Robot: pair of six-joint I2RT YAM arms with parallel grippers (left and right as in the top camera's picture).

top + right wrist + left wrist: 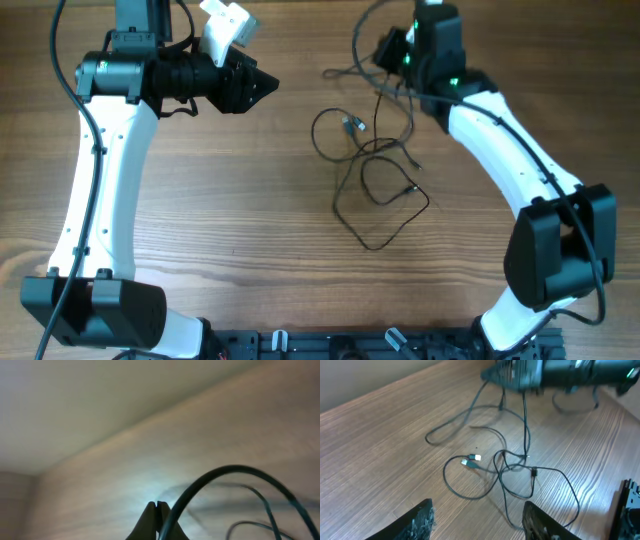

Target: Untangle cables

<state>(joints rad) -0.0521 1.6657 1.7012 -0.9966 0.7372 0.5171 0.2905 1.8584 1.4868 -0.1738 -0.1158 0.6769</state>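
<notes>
Thin black cables [372,172] lie in tangled loops on the wooden table, with a small teal-tipped connector [352,125] among them. They also show in the left wrist view [506,467], with the connector [471,461] inside one loop. My right gripper [388,50] is at the far side of the tangle, shut on a black cable [210,485] that rises from the table; its fingertips [156,506] are pressed together. It also appears in the left wrist view [507,375]. My left gripper [265,84] is open and empty [479,510], held left of the tangle and apart from it.
A white mount [228,22] sits on the left gripper. A cable strand [340,72] trails left from the right gripper. The arm bases and a black rail [380,345] line the table's front edge.
</notes>
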